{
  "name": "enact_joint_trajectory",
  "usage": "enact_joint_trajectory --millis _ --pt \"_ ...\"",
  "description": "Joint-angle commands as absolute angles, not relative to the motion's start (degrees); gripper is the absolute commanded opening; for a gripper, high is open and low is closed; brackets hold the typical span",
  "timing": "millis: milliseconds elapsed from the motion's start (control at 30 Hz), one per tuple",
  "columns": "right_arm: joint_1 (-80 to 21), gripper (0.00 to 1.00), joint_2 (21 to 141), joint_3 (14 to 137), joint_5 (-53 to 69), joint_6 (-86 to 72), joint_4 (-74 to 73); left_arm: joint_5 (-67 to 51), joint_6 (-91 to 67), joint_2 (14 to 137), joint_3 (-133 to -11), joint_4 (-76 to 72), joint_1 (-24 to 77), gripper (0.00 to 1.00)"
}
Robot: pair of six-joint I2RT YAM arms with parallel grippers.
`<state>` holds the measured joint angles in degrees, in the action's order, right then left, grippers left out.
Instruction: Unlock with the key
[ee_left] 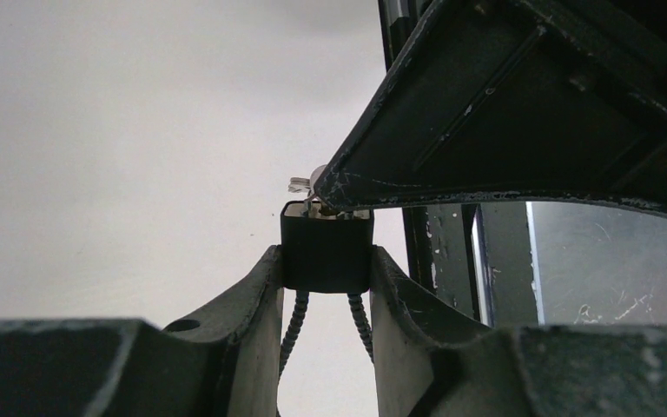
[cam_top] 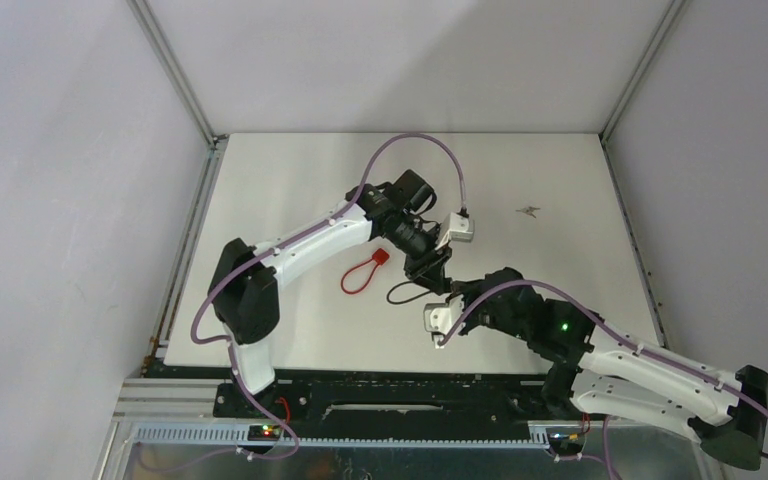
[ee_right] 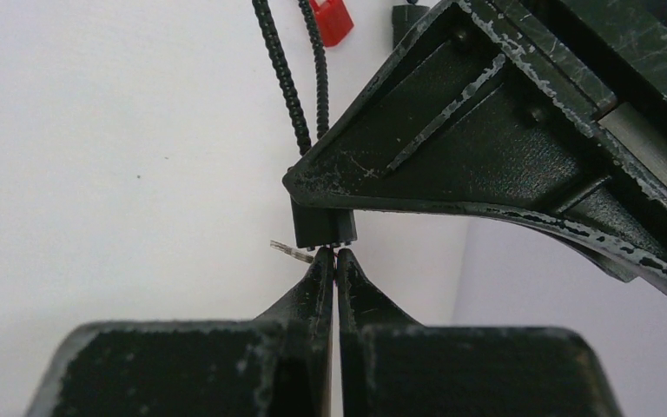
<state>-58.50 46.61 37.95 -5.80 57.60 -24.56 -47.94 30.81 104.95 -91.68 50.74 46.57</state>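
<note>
white table (cam_top: 290,180); left end effector (ee_left: 326,261) clamps padlock (ee_left: 326,248).

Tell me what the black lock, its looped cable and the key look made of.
The black lock is matte and smooth with rounded edges, so it is probably plastic-coated or painted, though I can't tell which. The cable is dark with ribbed windings and looks like wound or sheathed wire. The key is bare silvery metal with a bright glint.

Our left arm (cam_top: 305,243) reaches toward the middle, left fingers (ee_left: 259,300) clamped on the lock (ee_left: 326,248); our right arm (cam_top: 650,368) bends in from the near right, right fingers (ee_right: 315,291) pressed tightly together.
</note>
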Motion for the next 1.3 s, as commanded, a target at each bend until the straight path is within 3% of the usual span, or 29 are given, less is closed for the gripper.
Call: enact_joint_trajectory --millis 0,633,833,933,1067,1267 --pt "-56.9 0.00 43.8 36.8 -21.8 61.2 -24.6 -44.1 27.7 104.6 -89.1 59.1 44.4 0.00" --pt "-50.5 0.00 39.5 34.4 -25.7 66.3 -23.2 -38.8 24.6 107.2 -89.2 60.0 40.7 0.00" --pt "-49.8 0.00 37.1 37.0 -12.1 58.3 -27.7 -43.6 26.5 106.8 -91.2 62.1 40.7 0.00" --pt "-47.7 0.23 36.6 38.2 1.1 53.8 -28.1 -49.5 29.0 106.9 -92.9 64.8 40.8 0.00" --pt "-47.5 0.54 40.2 40.6 8.8 51.0 -27.4 -54.3 31.1 107.1 -95.2 67.9 41.8 0.00" --pt "-49.0 0.67 46.1 44.8 16.9 47.0 -28.7 -58.0 32.9 106.9 -96.9 70.0 44.3 0.00"
